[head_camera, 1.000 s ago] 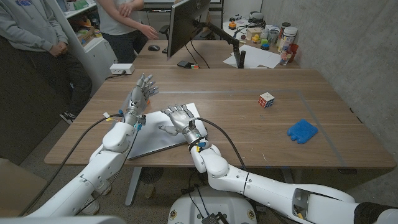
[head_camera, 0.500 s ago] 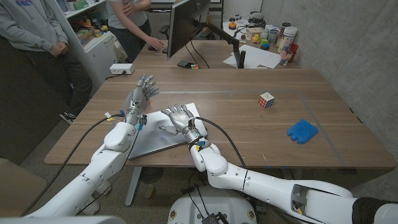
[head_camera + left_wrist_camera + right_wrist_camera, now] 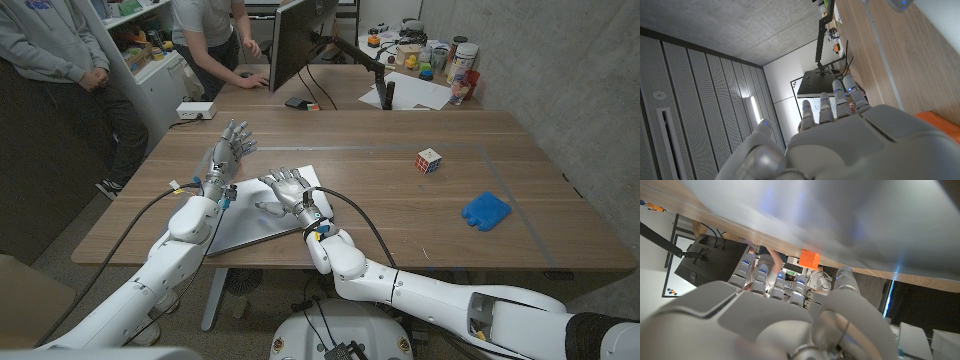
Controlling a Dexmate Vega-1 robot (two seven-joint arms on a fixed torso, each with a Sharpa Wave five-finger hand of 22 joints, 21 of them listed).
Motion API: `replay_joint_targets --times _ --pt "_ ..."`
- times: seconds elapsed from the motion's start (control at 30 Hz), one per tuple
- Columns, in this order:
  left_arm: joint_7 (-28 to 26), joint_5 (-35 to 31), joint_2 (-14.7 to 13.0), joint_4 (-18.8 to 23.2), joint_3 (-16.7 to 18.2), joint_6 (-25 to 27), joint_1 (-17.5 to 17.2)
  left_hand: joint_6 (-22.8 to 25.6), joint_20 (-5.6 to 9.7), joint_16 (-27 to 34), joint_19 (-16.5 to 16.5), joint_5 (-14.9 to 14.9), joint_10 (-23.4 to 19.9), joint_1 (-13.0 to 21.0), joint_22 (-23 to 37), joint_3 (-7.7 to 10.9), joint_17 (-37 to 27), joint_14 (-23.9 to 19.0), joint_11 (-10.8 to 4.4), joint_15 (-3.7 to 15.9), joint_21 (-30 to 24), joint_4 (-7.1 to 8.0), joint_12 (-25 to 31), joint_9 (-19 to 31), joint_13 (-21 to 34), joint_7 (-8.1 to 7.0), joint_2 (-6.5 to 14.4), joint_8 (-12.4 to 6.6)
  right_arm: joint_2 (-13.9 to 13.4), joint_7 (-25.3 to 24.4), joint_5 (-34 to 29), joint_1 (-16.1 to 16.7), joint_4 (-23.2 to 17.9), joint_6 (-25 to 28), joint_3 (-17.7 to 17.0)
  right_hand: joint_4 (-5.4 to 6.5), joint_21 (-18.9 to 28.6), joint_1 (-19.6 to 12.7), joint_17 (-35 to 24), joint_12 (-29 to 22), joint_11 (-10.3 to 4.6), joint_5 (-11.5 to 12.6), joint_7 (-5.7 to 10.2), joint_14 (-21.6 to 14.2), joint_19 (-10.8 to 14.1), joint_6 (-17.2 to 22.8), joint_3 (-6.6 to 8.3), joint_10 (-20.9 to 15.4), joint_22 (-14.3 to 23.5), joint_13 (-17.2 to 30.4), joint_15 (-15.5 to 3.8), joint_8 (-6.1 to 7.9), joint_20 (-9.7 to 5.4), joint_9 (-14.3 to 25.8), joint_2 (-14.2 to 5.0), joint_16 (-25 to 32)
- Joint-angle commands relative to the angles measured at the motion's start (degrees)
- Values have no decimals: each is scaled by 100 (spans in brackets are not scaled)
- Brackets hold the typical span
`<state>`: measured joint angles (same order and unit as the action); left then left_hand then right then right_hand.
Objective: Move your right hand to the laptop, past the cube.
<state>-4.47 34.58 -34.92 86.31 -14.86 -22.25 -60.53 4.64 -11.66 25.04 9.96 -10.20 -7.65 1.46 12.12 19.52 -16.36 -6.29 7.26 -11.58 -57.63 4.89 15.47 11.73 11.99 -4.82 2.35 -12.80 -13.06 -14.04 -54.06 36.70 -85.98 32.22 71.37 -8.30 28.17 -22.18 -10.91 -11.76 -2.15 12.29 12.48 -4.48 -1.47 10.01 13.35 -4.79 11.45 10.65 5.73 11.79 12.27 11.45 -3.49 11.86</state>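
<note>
The right hand is lying over the closed grey laptop, which is sitting on the left part of the wooden table, near the front edge. The fingers are spread apart and are reaching away from the robot over the lid; the hand is released and is grasping nothing. In the right wrist view the palm side of this hand is showing close to the grey lid, but I cannot tell if the palm is really touching it.

The cube, with coloured squares, is standing on the table well apart from the right hand, toward the right side. A blue cloth-like thing is lying nearer to the robot, close to the right edge.

The left hand is standing beside the laptop's left side, with the fingers pointing away from the robot and apart, holding nothing. In the left wrist view its fingers are reaching toward a monitor.

Behind the table, a black monitor is standing on a second desk. One person is leaning to that desk, and another person in a grey top is standing at the left edge.
</note>
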Motion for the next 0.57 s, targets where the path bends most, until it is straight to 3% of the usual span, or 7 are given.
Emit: replay_joint_targets --times 0.03,0.13,0.57 --pt "48 42 9 -75 2 -33 23 41 -57 -5 292 -35 -46 42 32 -8 -18 -46 23 -13 3 -23 23 17 11 -4 29 -23 25 5 65 -58 43 -47 65 1 -19 -15 -15 -12 0 14 12 25 -31 -29 33 -31 16 13 24 -30 27 18 -42 -7" --pt "58 51 5 -85 3 -28 24 61 -57 -1 290 -39 -68 50 32 -5 -17 -61 13 -12 4 -27 31 17 11 -7 32 -29 34 -1 86 -61 51 -53 67 11 -35 -1 -11 41 -79 24 12 91 -32 -55 44 89 17 3 -27 -44 27 15 -77 -32" --pt "124 87 20 -173 -10 -49 67 91 -57 1 274 -60 -100 99 34 13 -11 -88 23 -8 7 -59 39 17 12 -8 46 -33 55 -24 155 -85 91 -97 89 27 -88 49 4 61 -96 44 10 128 -42 -171 59 164 14 -20 -46 -78 27 5 -148 -35"
